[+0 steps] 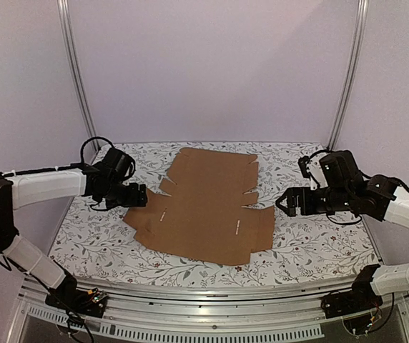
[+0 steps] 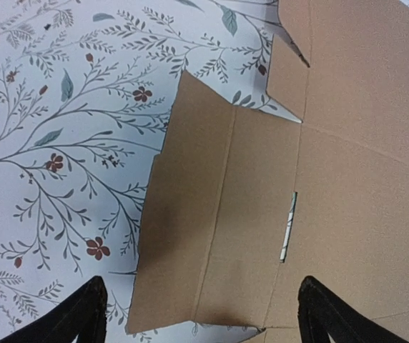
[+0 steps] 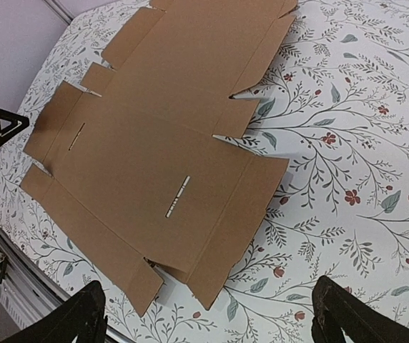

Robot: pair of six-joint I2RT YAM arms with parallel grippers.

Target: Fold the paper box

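The paper box [image 1: 203, 207] is a flat, unfolded brown cardboard sheet with flaps and two slots, lying in the middle of the flower-patterned table. My left gripper [image 1: 139, 195] is open at the sheet's left flap; in the left wrist view the flap [image 2: 212, 214] lies between my spread fingertips [image 2: 83, 314]. My right gripper [image 1: 284, 201] is open and empty, just right of the sheet's right flap. In the right wrist view the whole sheet [image 3: 169, 143] lies ahead and to the left of the fingers [image 3: 333, 314].
The table [image 1: 319, 243] is covered with a white cloth printed with leaves and red flowers. Metal frame posts [image 1: 79, 78] stand at the back corners, and an aluminium rail [image 1: 212, 304] runs along the near edge.
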